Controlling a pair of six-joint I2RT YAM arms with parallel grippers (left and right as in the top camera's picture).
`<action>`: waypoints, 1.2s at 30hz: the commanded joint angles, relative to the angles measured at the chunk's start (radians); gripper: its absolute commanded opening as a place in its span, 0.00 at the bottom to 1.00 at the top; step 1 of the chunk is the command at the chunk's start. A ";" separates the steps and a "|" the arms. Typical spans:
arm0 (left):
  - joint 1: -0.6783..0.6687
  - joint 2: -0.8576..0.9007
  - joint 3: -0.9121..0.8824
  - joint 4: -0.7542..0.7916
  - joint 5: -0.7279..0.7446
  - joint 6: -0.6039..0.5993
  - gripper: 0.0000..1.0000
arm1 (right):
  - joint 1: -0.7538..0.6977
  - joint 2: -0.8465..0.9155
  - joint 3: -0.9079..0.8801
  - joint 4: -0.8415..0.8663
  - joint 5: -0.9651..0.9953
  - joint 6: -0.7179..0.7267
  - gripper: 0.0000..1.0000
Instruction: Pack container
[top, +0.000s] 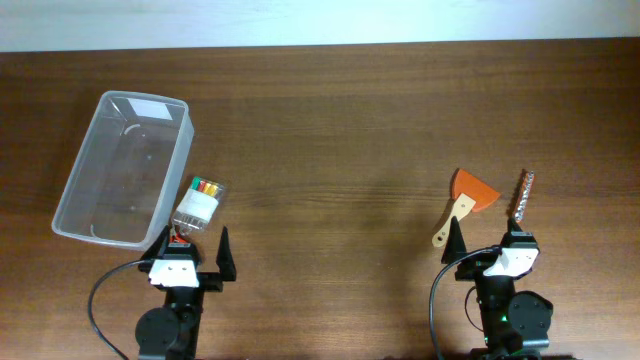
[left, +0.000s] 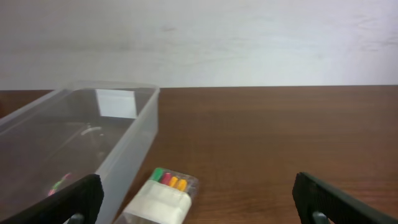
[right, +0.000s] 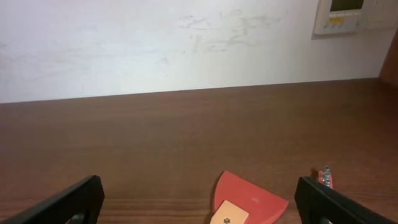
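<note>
Lying on the left part of the brown wooden table (top: 330, 130), the container (top: 78, 165) sits upright with its mouth open to the overhead camera, its long sides angled away to the right; a pale rectangular patch shows on its far end wall; the left wrist view sees the tub (left: 134, 140) ahead and to the left.

A small clear pack of coloured markers (top: 200, 205) lies just beside the container's right long wall near the close corner; whether they touch I cannot tell.

The left gripper (top: 196, 240) stands released, fingers spread wide, raised in front of the marker pack; in its own camera the pack (left: 163, 194) sits between the two dark fingers (left: 68, 202), nearer the left one, held by neither.

The right gripper (top: 487, 235) is likewise released, jaws wide and grasping nothing; ahead of it lies a scraper (top: 468, 200) with an orange-red blade and a wooden handle, and just to the right of that a thin speckled stick (top: 524, 193), the two apart; both are well apart from the container.
</note>
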 joint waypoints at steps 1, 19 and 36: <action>-0.003 -0.002 0.029 -0.011 -0.049 0.001 0.99 | 0.010 0.005 0.013 -0.001 -0.019 0.034 0.99; 0.119 0.853 0.871 -0.550 -0.266 -0.175 0.99 | 0.010 0.929 0.987 -0.632 -0.074 -0.093 0.99; 0.378 1.411 1.373 -1.109 -0.037 -0.285 0.99 | 0.010 1.530 1.701 -1.217 -0.097 -0.122 0.99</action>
